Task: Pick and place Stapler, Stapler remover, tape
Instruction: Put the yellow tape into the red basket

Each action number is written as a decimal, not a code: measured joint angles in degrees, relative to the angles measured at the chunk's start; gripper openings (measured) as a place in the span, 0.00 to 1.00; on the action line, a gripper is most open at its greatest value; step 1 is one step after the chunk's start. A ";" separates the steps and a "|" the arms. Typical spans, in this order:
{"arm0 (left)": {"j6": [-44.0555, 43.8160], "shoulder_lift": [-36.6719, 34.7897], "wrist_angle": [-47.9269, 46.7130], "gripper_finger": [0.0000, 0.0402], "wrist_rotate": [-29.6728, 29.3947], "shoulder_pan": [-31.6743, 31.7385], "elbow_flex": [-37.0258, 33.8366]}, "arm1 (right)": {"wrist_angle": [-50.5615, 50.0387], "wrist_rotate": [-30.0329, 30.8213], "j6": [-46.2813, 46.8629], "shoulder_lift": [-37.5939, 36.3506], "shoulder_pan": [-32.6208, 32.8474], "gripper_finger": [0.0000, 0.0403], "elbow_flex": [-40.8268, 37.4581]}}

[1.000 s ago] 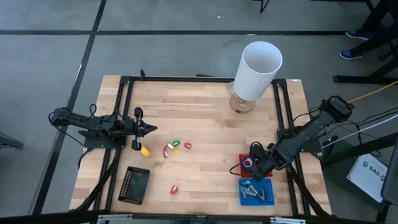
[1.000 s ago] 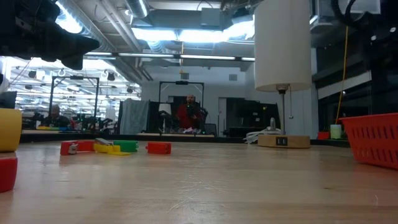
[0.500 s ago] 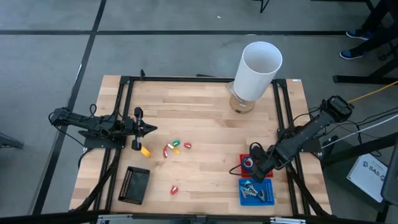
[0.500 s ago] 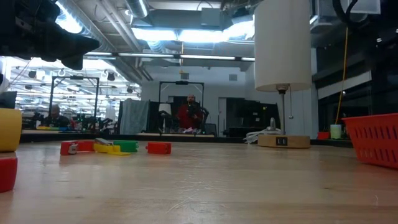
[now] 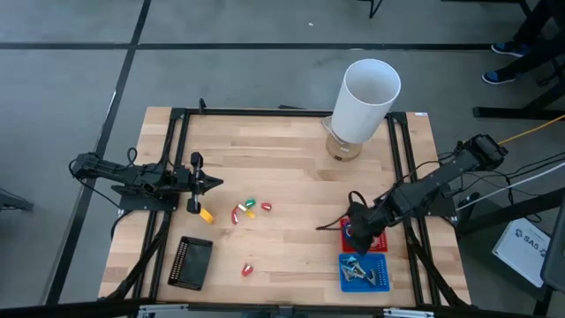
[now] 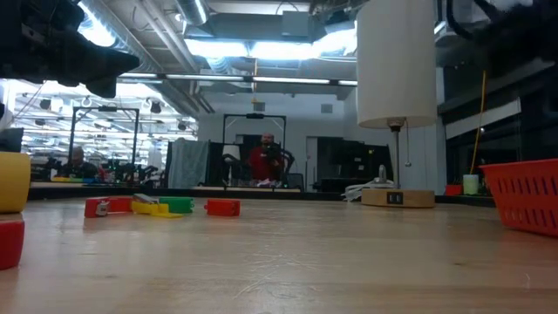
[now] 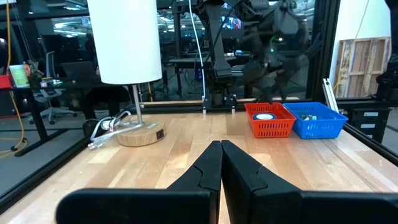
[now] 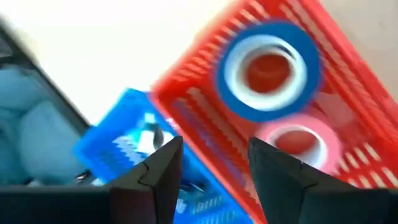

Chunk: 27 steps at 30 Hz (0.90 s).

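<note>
My right gripper (image 8: 211, 165) hung above the red mesh basket (image 8: 348, 74), fingers spread, empty; blue tape roll (image 8: 268, 68) and pink one (image 8: 297, 142) lay inside; best to lift clear; left gripper (image 5: 196, 184) waited pressed together.

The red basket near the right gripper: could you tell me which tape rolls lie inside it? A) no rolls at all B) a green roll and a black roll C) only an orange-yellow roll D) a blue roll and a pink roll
D: the right wrist view looks down into the red basket and shows a blue tape roll with a pink tape roll beside it.
</note>
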 joint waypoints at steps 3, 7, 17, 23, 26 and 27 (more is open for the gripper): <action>0.01 0.00 0.00 0.01 0.00 0.00 0.00 | 1.93 0.88 -2.89 0.10 -1.10 0.45 2.01; 0.01 0.00 -0.01 0.01 0.00 0.00 0.00 | 6.48 5.19 -9.38 0.10 -1.42 0.45 4.61; 0.02 0.00 0.00 0.01 0.00 0.01 0.00 | 29.97 25.14 -45.63 0.13 -1.96 0.45 6.12; 0.00 0.00 0.00 0.01 0.00 0.00 0.00 | 41.80 37.88 -68.68 0.17 -3.30 0.45 4.03; 0.02 0.00 0.00 0.01 0.00 0.02 0.00 | 42.64 36.48 -70.59 0.23 -5.78 0.45 3.73; 0.01 0.00 0.00 0.01 0.00 0.00 0.00 | 42.90 35.17 -70.06 0.53 -6.81 0.45 3.73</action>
